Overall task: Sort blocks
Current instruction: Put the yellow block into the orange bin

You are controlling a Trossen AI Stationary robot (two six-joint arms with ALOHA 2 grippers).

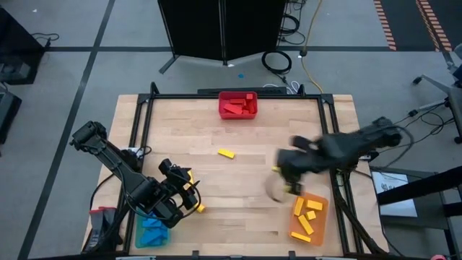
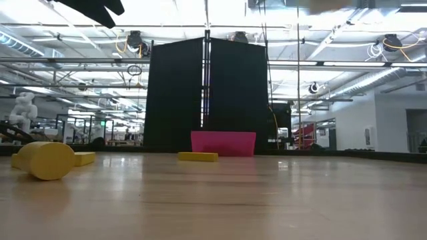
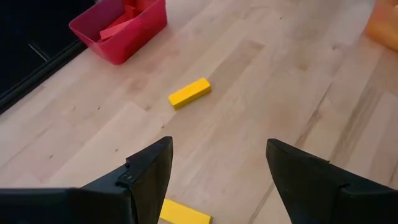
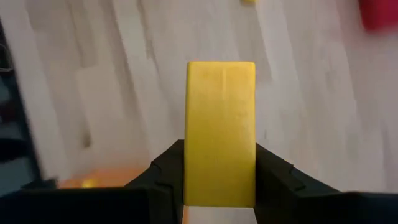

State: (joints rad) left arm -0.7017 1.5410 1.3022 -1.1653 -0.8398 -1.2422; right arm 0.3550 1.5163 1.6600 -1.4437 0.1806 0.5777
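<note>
The right gripper (image 4: 221,180) is closed on a yellow block (image 4: 221,130), which stands upright between its two fingers. In the high view this arm is blurred, so its exact place is hard to tell; it seems to be over the table's right side, just beside the orange bin (image 1: 309,218) with yellow blocks in it. The left gripper (image 3: 217,180) waits at the near left with its fingers apart, holding nothing, next to the blue bin (image 1: 153,231). One loose yellow block (image 1: 227,153) lies in the middle of the table (image 1: 238,195). The red bin (image 1: 238,105) with red blocks is at the far edge.
</note>
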